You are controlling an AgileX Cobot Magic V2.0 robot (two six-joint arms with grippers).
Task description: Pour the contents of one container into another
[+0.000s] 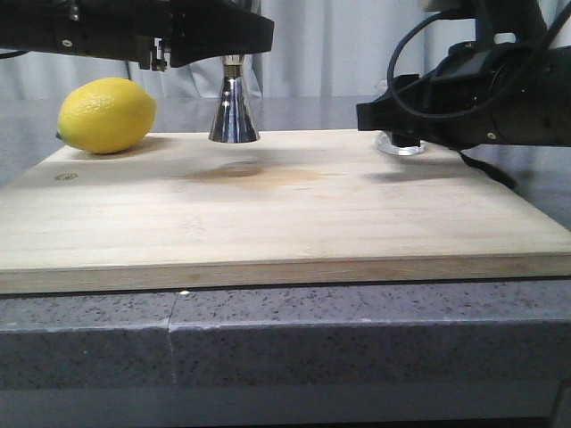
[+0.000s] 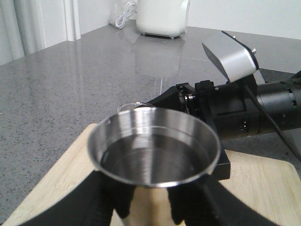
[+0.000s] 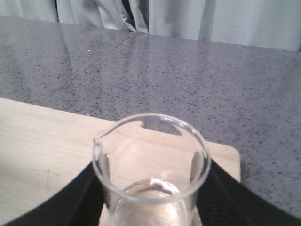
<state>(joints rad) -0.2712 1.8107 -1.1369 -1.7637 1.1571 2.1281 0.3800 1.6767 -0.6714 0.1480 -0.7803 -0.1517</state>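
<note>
The steel jigger (image 1: 234, 111) is held upright in the air above the wooden board (image 1: 268, 223), just right of the lemon. My left gripper (image 1: 234, 55) is shut on its upper part. In the left wrist view the jigger's top cup (image 2: 154, 146) holds clear liquid, with black fingers (image 2: 117, 202) on both sides of its waist. The glass beaker (image 3: 150, 160) sits upright between my right gripper's (image 3: 150, 193) fingers, which are shut on it. Its base (image 1: 400, 147) rests at the board's far right. The right arm hides its body in the front view.
A yellow lemon (image 1: 107, 114) lies at the board's back left corner. The board sits on a grey speckled counter (image 1: 268, 330). A white appliance (image 2: 162, 16) stands far back on the counter. Grey curtains (image 3: 141, 14) hang behind.
</note>
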